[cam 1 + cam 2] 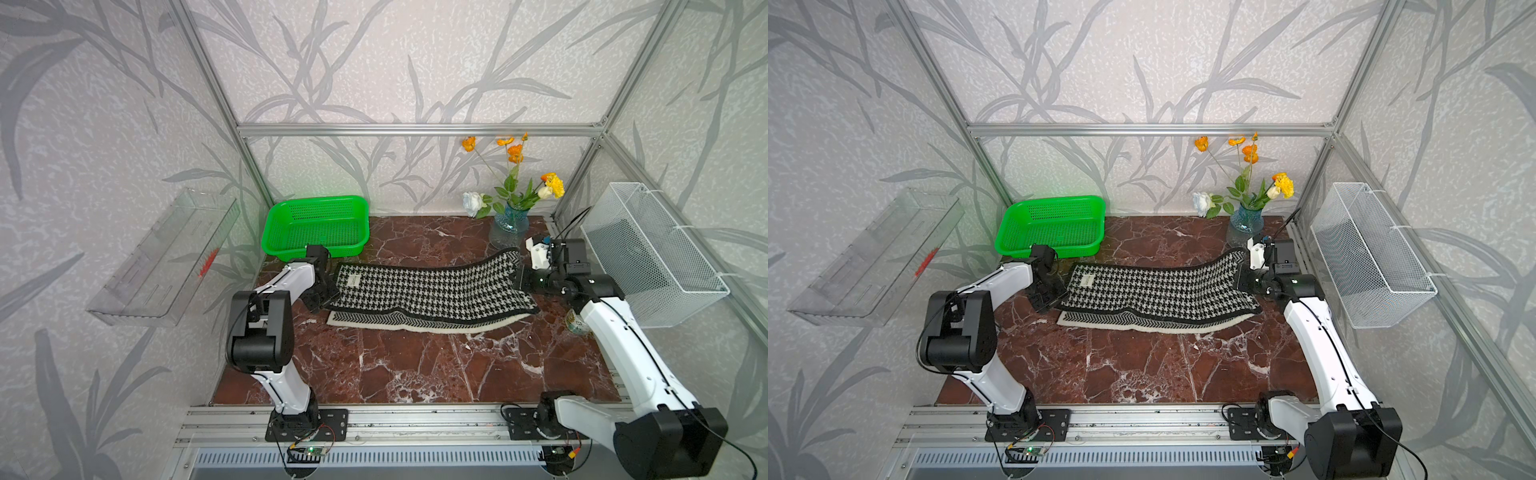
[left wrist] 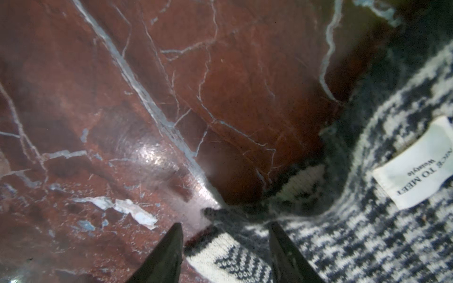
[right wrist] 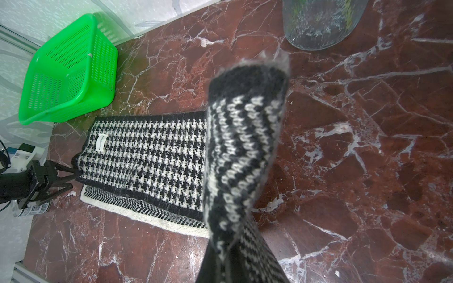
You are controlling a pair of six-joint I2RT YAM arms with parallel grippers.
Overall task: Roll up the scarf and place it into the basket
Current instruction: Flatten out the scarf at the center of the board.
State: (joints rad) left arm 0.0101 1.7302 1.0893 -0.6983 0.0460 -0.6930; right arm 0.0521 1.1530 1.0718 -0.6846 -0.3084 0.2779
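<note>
1. On the worktop (image 1: 415,365), centre: the scarf (image 1: 424,286), one, doubled lengthwise. The houndstooth face is up, with the herringbone layer and cream border showing along the near edge. No roll has been started.
2. Right gripper (image 1: 524,279): clamped on the scarf's right end, which is raised off the worktop.
3. Left gripper (image 2: 225,224): jaws apart, straddling the scarf's left corner near the white label (image 2: 416,166).
4. The basket (image 1: 319,199): one, green, empty, at the far left corner, just behind the left arm.
5. Step in hand, as judged: arranging the ends before rolling. The next move likely calls for turning one end over onto itself with the layers aligned and the length taut.
6. Other items:
   - one vase of flowers (image 1: 509,228)
   - one wire-mesh basket (image 1: 648,253)
   - one clear tray (image 1: 166,257)
   - one small tin (image 1: 577,322)
</note>
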